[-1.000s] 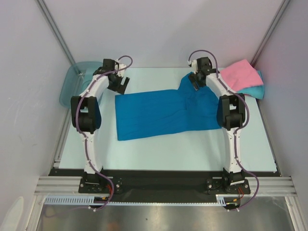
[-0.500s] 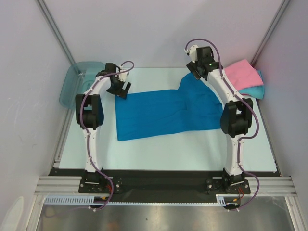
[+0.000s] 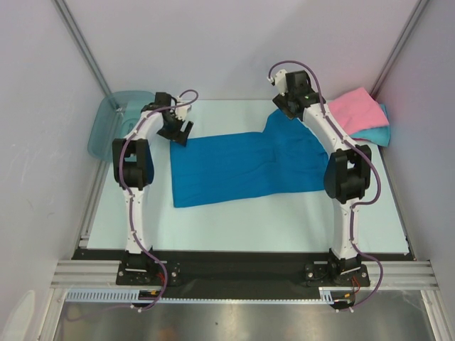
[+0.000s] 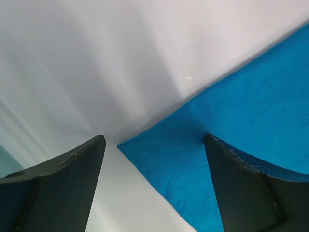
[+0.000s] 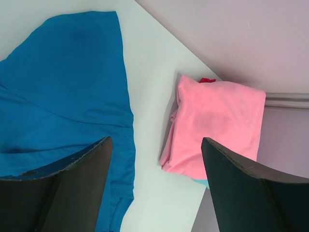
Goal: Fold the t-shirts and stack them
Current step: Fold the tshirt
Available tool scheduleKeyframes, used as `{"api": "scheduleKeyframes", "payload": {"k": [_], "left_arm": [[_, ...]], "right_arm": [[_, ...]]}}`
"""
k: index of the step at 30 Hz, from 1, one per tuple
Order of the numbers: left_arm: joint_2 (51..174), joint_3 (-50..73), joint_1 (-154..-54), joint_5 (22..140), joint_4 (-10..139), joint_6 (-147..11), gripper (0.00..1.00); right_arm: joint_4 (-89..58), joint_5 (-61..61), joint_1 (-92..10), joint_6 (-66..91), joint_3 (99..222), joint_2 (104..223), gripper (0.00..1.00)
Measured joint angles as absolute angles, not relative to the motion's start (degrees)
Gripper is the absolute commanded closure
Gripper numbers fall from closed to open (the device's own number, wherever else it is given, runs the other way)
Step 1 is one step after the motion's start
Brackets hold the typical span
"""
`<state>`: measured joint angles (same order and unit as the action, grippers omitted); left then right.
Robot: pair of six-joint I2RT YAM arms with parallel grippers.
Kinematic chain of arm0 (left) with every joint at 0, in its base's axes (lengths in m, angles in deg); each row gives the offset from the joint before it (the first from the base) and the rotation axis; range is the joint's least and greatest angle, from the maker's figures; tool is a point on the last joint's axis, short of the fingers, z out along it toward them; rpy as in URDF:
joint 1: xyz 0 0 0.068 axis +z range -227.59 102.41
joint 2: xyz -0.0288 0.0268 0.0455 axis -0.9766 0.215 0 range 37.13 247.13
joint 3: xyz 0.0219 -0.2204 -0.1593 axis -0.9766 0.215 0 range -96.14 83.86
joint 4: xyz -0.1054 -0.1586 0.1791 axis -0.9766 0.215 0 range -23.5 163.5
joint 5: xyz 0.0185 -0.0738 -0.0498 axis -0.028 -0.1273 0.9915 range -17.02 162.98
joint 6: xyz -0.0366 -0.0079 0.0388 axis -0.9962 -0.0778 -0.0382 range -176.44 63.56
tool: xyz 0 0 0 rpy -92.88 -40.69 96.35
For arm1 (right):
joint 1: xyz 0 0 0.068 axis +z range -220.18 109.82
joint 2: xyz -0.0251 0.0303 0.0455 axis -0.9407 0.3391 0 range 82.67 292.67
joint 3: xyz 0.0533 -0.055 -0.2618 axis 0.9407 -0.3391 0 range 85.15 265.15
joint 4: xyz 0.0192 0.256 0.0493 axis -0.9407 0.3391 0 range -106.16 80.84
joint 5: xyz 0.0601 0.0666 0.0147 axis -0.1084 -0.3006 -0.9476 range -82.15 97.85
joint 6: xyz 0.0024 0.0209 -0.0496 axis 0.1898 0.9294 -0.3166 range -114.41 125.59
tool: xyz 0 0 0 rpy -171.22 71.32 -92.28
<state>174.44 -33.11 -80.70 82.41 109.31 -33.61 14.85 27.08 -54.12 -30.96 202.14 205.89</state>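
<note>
A deep blue t-shirt (image 3: pixel 242 167) lies spread flat across the middle of the table, one sleeve reaching toward the back. My left gripper (image 3: pixel 178 132) hovers open over its back left corner. In the left wrist view that corner (image 4: pixel 217 159) sits between the jaws, and the left gripper (image 4: pixel 154 145) holds nothing. My right gripper (image 3: pixel 283 106) is open and empty above the sleeve's back edge. The right wrist view shows the right gripper (image 5: pixel 157 145) between the blue cloth (image 5: pixel 63 96) and a folded pink t-shirt (image 5: pixel 217 125). The pink t-shirt (image 3: pixel 354 110) rests on a turquoise one (image 3: pixel 378 133).
A translucent teal bin (image 3: pixel 110 122) stands at the back left corner, just behind the left arm. Enclosure walls close in the table (image 3: pixel 249 227) on the left, back and right. The folded pile sits against the right wall.
The right gripper lifted off the blue sleeve and drew back toward the rear wall. The left gripper shifted slightly down onto the shirt's corner, its jaws a little narrower.
</note>
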Motion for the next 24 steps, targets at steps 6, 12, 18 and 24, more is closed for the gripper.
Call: {"api": "scheduleKeyframes", "payload": {"k": [6, 12, 18, 24], "left_arm": [[176.48, -36.63, -80.13, 84.97, 112.33, -32.81, 0.12], [177.24, -38.11, -79.93, 85.85, 113.90, -31.71, 0.22], [177.39, -38.40, -79.50, 86.68, 114.01, -30.88, 0.39], [177.39, -38.40, -79.26, 87.14, 114.27, -30.95, 0.60]], "right_arm": [[14.74, 27.30, -53.79, -31.66, 202.16, 205.89, 0.20], [14.43, 27.69, -53.38, -31.97, 202.16, 205.89, 0.20], [13.80, 28.19, -53.01, -32.30, 202.16, 205.89, 0.21], [13.23, 28.41, -52.59, -32.62, 202.16, 205.89, 0.20]]}}
